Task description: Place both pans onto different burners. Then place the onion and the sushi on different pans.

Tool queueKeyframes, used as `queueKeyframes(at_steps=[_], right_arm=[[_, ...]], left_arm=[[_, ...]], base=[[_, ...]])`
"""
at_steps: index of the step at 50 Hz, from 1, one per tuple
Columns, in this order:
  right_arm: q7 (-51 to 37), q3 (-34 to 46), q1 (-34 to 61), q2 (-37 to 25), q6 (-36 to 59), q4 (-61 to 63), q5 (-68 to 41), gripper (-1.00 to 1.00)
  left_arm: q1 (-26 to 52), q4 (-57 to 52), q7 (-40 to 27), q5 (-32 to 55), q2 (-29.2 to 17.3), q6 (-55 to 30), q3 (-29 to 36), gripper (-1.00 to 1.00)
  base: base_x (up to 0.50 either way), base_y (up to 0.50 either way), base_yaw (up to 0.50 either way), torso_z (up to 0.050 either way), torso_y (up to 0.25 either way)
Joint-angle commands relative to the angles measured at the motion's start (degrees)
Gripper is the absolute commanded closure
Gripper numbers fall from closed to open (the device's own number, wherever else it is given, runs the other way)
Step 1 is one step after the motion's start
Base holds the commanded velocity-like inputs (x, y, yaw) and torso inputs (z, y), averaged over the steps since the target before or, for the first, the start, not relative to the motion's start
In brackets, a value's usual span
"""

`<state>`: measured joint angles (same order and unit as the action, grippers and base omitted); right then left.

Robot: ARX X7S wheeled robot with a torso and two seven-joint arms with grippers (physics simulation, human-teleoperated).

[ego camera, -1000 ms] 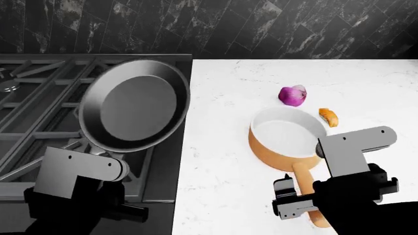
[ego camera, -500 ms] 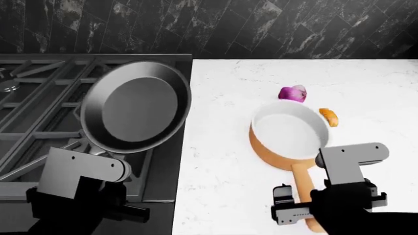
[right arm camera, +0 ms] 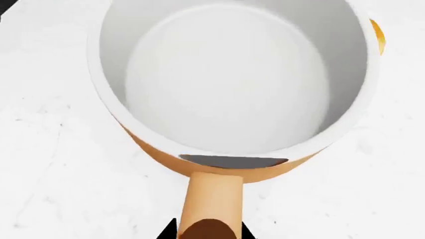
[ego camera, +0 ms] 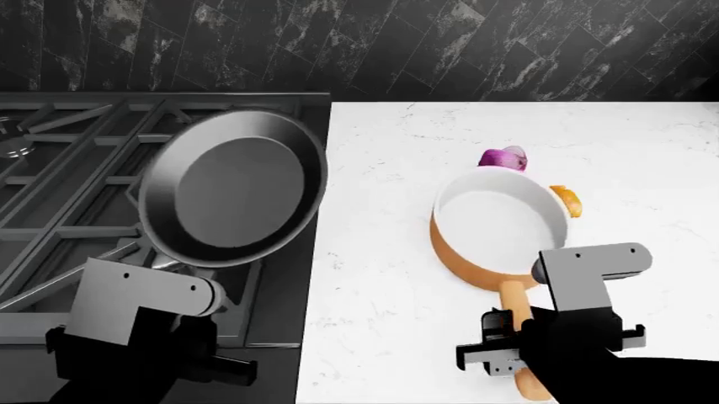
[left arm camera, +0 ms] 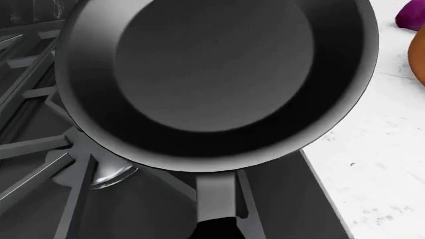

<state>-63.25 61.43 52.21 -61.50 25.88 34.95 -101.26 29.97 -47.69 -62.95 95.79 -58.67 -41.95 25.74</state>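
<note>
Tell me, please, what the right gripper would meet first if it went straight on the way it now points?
The right gripper, closed on the long tan handle, points along it at the orange saucepan with a white inside. Beyond lies the tiny orange sushi piece, though depth is unclear.

Each arm ends in a boxy light gray block with small dark screw dots on it. Below the block, the left hand [ego camera: 168,358] and the right hand [ego camera: 528,353] are black and chunky. The right one has gray flat fingers [ego camera: 486,353] sticking out.

black frying pan [ego camera: 234,192] tilted, orange saucepan [ego camera: 500,227] empty
</note>
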Motion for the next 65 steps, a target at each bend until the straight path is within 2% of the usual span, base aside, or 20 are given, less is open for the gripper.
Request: queueKeyframes(at_steps=[1,8,16,29,58,65], right_arm=[[0.9,1.6,-2.7,0.6,-0.6,-1.3,-0.2,1.0],[0.4,1.5,-2.7,0.2,-0.7,-0.8,0.1,1.0],[-2.1,-0.2,-0.9,-1.6,-1.0,4.7,4.3,1.0],[-5.4,-3.4,2.6,-5.2,-1.4,12.5,3.9,1.0],[-8.2,-6.3,7.5,-6.1,0.1,16.1,1.3,1.0],[-8.1,-6.5,7.7,-5.8,0.0,16.1,1.3,1.0]], left_arm=[[0.9,0.0,-0.7,-2.1,-0.1,0.6,-2.3,1.0],[0.6,0.2,-0.5,-2.4,-0.1,0.8,-2.4,1.0],[0.6,0.2,-0.6,-2.6,-0.1,0.9,-2.5,1.0],[2.4,0.1,-1.7,-1.6,-0.7,0.6,-2.9,1.0],[3.8,-0.2,-3.0,0.3,-2.5,1.7,-4.9,1.0],[3.5,-0.4,-2.9,0.3,-2.8,1.9,-5.1,1.0]], base=[[0.0,0.0,0.0,0.0,0.0],[0.0,0.0,0.0,0.0,0.0],[0.0,0.0,0.0,0.0,0.0],[0.0,0.0,0.0,0.002,0.003],[0.0,0.0,0.0,0.001,0.004],[-0.44,0.23,0.0,0.001,0.003]])
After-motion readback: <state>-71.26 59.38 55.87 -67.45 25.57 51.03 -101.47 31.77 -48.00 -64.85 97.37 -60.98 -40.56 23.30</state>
